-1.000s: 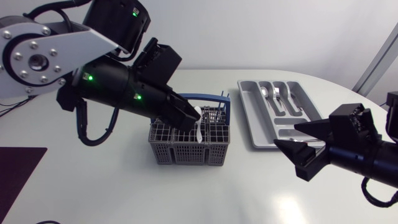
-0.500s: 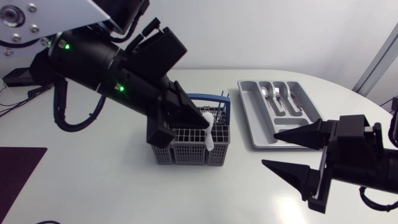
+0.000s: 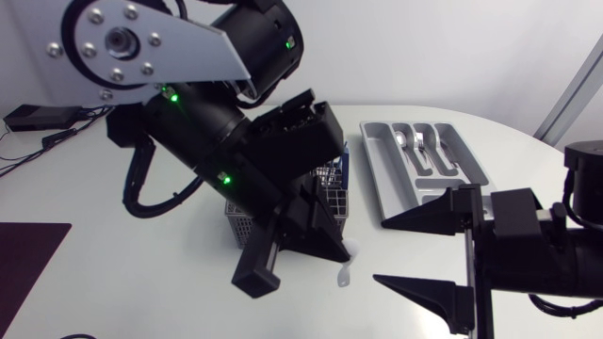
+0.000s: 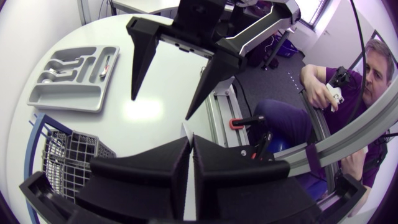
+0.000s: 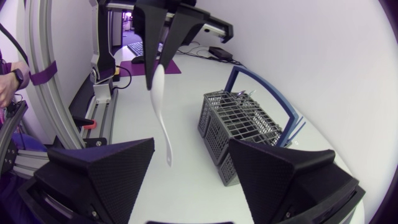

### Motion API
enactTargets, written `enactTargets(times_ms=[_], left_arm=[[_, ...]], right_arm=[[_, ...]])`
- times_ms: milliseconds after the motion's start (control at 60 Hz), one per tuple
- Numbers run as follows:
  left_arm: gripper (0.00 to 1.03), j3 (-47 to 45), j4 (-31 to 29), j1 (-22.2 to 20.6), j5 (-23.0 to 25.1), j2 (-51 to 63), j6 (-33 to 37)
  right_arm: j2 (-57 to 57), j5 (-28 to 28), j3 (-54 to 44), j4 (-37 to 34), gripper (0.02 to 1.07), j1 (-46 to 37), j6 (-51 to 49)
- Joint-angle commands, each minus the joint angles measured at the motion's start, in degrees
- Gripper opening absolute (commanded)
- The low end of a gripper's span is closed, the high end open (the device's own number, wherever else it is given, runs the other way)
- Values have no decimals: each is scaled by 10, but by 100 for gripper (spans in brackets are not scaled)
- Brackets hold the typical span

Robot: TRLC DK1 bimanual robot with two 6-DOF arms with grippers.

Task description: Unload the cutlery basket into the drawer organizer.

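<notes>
White table point(image 3: 141, 273), both arms over its middle. Left arm point(image 3: 217, 141) reaches down across the centre and hides most of the basket from above. Right arm point(image 3: 537, 254) comes in low from the right edge. Grey organizer tray point(image 3: 374, 171) lies toward the far right edge, with metal cutlery point(image 3: 421, 143) already in its slots. Grey wire basket point(image 5: 239, 121) with a blue handle stands at mid-table, on the far side of the two grippers from the near edge. Right gripper point(image 3: 379, 251) is spread wide and holds nothing. Left gripper point(image 5: 157, 59) is pinched tight on a white spoon point(image 5: 163, 115), gripped at its broader end, with the thin end hanging free above the table, clear of the basket. That thin end hangs just ahead of the gap between the right fingers and touches neither. Judged step: handover of the spoon from left to right, on its way to the tray. The next move likely calls for the right fingers to advance around the hanging shaft and close squarely before the left lets go. The shaft is thin, so a skewed grip could twist it.
</notes>
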Motion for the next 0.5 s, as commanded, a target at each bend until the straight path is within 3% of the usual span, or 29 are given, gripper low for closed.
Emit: enactTargets(times_ms=[0,150,317,483], left_arm=[[8,29,-13,-1,14,19,22],[8,43,-24,0,18,33,30],[8,57,-32,0,25,43,33],[8,71,-37,-1,32,50,33]], right_arm=[[14,-3,10,-7,79,19,-18],[23,-4,3,-4,62,36,-22],[30,-4,2,1,60,40,-22],[37,-1,2,8,46,54,-22]])
